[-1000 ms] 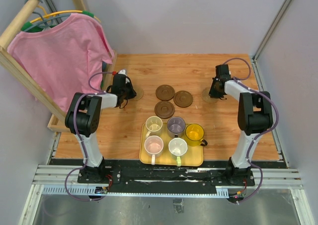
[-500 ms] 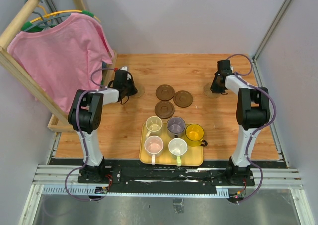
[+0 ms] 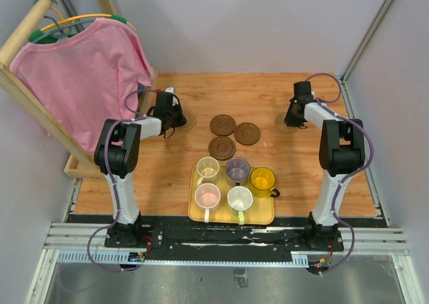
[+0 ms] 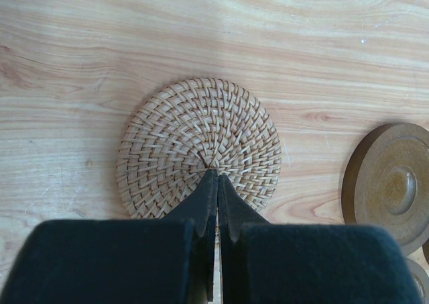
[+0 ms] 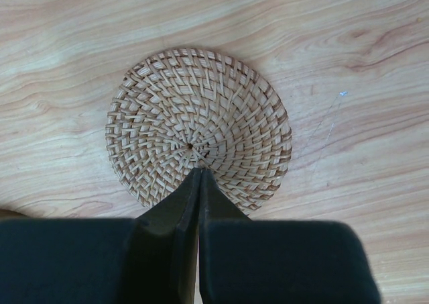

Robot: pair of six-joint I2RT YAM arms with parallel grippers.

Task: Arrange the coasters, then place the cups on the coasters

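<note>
Three dark brown coasters (image 3: 222, 124) (image 3: 247, 133) (image 3: 222, 147) lie grouped mid-table. A tan woven coaster (image 4: 198, 146) lies under my left gripper (image 4: 216, 174), which is shut with its tips on the disc's centre. The dark coaster's rim (image 4: 389, 183) shows to its right. Another tan woven coaster (image 5: 198, 124) lies under my right gripper (image 5: 200, 170), also shut, tips at its centre. In the top view the left gripper (image 3: 175, 121) and right gripper (image 3: 292, 120) cover most of those tan coasters. Several cups (image 3: 208, 167) (image 3: 237, 170) (image 3: 262, 179) stand on the yellow tray (image 3: 258, 215).
A pink shirt (image 3: 87, 76) hangs on a wooden rack (image 3: 27, 92) at the far left, close to the left arm. Grey walls close the table at the back and right. The tray sits near the front edge between the arm bases.
Both wrists have shifted a little towards the far side, and the arms' elbows have drawn in. Both grippers stay shut over the tan coasters, which have barely moved.
</note>
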